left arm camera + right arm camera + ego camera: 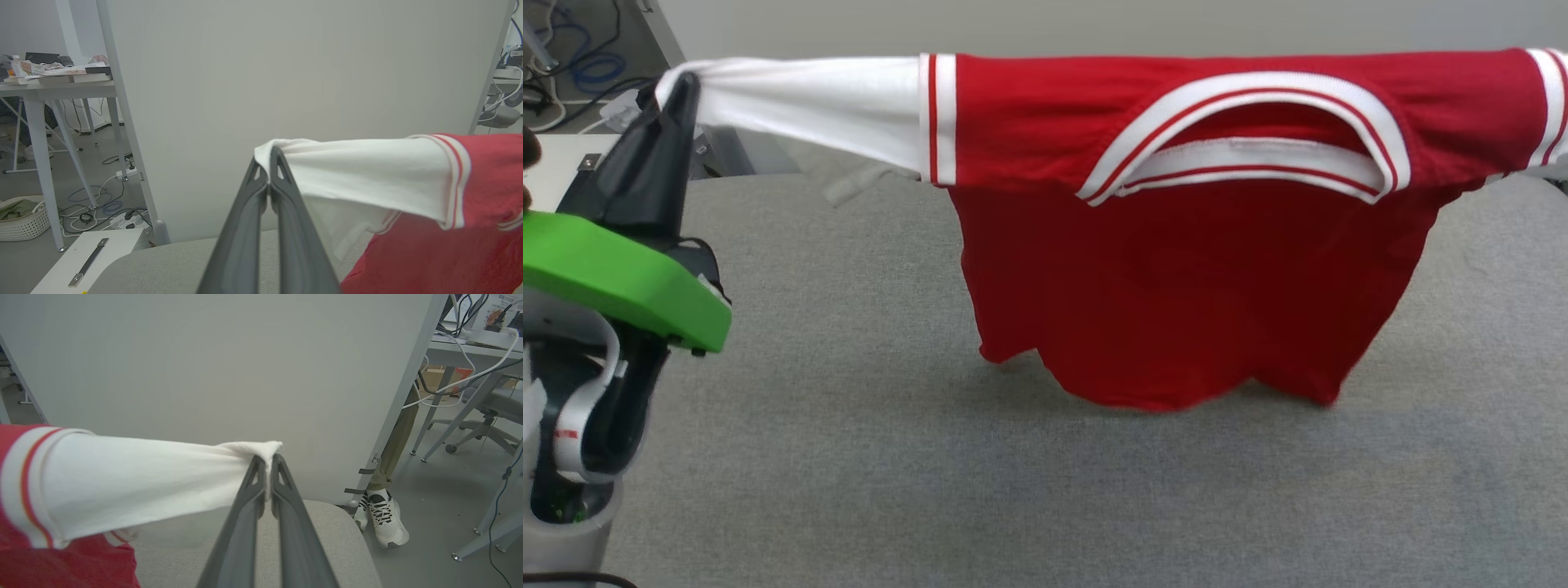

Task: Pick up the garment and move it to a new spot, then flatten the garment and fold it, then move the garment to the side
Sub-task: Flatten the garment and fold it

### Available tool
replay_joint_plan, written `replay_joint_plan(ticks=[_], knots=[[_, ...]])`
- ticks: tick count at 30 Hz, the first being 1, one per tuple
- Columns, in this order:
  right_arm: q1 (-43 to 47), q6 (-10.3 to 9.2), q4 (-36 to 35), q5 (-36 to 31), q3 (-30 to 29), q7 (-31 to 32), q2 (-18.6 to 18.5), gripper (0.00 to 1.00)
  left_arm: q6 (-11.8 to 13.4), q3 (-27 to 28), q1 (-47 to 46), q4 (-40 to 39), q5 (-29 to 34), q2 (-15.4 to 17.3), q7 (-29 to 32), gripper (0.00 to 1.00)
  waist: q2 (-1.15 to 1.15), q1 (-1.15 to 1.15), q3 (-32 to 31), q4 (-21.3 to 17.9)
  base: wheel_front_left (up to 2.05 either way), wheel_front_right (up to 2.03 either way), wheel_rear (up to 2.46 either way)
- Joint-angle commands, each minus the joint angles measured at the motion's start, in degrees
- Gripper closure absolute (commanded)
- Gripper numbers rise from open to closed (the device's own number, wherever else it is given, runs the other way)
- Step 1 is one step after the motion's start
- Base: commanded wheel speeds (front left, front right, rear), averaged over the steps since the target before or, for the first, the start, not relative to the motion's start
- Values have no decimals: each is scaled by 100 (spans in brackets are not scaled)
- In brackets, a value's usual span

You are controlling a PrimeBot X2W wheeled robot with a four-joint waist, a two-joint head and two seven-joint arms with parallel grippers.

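The garment, a red T-shirt with white sleeves and striped trim, hangs stretched wide above the grey table. Its collar faces me and its lower hem hangs above the tabletop. My left gripper is shut on the tip of the left white sleeve; in the left wrist view the left gripper pinches bunched white cloth. My right gripper is shut on the tip of the other white sleeve, pulled taut. No print shows on the red side facing me.
A grey partition wall stands right behind the table. A person's shoe and leg are beyond the table's right corner, near a desk and chair. A white basket, cables and a desk lie off to the left.
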Motion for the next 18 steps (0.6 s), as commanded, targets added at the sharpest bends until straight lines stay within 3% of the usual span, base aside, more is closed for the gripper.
replay_joint_plan(ticks=[1,18], knots=[[-200,-6,5,34,-25,-53,-23,100,-57,89,-226,34,-10,84,-53,100,0,0,114,-30,0,0,0],[-3194,-6,956,-306,674,-381,-13,100,-811,53,-3065,1347,3,575,10,100,0,0,2137,-66,0,0,0]])
